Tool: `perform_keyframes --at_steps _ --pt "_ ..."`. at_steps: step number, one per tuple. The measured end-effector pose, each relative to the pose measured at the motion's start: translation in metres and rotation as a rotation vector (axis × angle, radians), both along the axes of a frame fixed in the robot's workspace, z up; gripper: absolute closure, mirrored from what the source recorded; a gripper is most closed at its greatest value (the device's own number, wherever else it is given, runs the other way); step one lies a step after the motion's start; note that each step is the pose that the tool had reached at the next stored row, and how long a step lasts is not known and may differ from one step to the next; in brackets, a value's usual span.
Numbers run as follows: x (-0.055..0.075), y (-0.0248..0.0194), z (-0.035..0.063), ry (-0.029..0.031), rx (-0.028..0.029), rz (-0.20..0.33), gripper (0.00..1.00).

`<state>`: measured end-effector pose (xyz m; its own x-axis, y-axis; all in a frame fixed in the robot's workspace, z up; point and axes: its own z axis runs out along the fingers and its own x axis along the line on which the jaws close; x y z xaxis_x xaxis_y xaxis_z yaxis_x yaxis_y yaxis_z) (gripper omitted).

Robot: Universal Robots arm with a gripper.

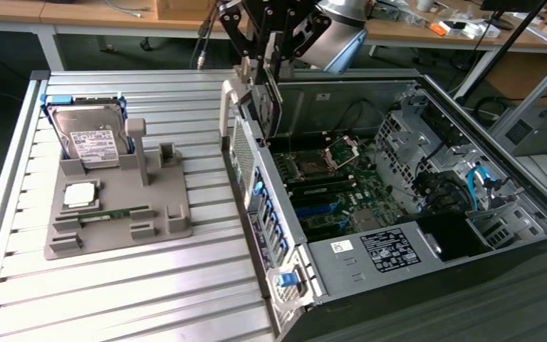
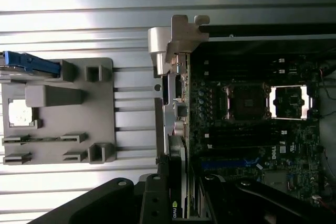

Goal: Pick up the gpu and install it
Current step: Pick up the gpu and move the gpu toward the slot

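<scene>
My gripper [image 1: 266,57] is shut on the gpu [image 1: 271,100], a thin dark card hanging on edge with its pale metal bracket [image 1: 244,84] toward the exterior view's left. The card is held above the rear wall of the open computer case [image 1: 283,235], over the motherboard [image 1: 335,192]. In the wrist view the gpu [image 2: 181,129] shows edge-on, running from between the black fingers [image 2: 155,200] of the gripper [image 2: 181,203] out to the bracket [image 2: 176,38]. It lies along the case's rear edge beside the motherboard [image 2: 252,129].
A grey holder [image 1: 117,206] on the slatted metal table [image 1: 140,285] carries a silver hard drive [image 1: 88,135], a processor chip [image 1: 80,194] and a green memory stick [image 1: 112,214]. Cables and drive bays [image 1: 464,185] crowd the case's far side.
</scene>
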<state>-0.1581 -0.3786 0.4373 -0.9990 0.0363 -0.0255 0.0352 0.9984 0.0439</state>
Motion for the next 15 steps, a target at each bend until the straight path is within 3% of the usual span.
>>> perform_keyframes --at_steps 15 --pt "0.023 0.0 -0.0002 0.0 0.0 0.0 0.73"
